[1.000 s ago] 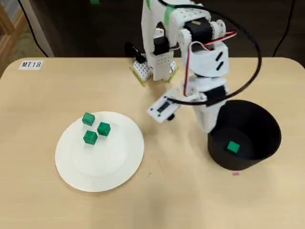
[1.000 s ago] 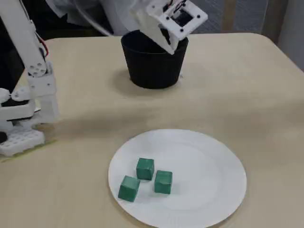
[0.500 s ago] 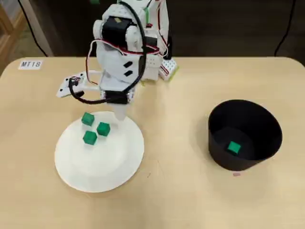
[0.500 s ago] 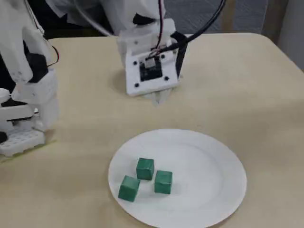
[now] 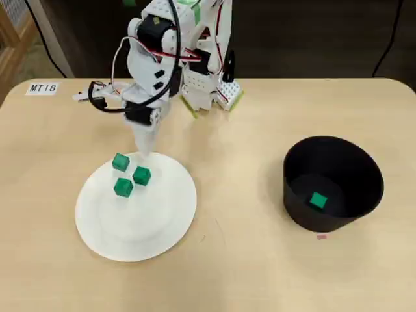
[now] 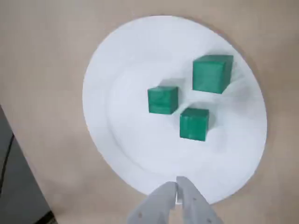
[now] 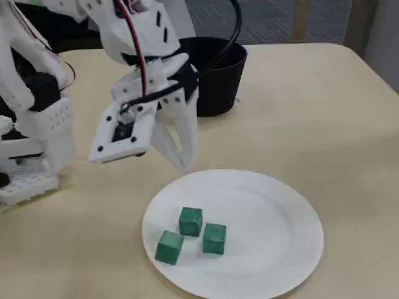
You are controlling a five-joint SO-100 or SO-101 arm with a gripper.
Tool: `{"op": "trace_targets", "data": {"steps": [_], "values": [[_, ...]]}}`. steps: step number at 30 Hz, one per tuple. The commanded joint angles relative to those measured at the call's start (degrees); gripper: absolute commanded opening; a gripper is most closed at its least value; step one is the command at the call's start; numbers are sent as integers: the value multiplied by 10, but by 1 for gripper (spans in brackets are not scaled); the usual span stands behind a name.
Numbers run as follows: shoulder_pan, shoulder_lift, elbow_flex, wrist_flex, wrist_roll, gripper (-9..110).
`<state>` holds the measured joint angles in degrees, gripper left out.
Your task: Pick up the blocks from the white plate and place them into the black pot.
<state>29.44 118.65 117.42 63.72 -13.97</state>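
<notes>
While my gripper (image 6: 177, 190) hangs clenched and empty over the white plate's (image 5: 97, 221) near rim, three green blocks (image 5: 132, 175) sit clustered on the plate, and a fourth block (image 5: 318, 200) lies inside the black pot (image 5: 344, 162), well apart from the plate.
</notes>
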Motion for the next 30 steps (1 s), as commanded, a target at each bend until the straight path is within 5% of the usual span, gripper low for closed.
{"op": "trace_targets", "data": {"steps": [1, 13, 21, 30], "values": [[19, -12, -7, -11, -8, -2], [64, -226, -194, 46, -64, -2], [80, -264, -236, 85, -90, 27], [71, -308, -252, 86, -90, 32]]}}
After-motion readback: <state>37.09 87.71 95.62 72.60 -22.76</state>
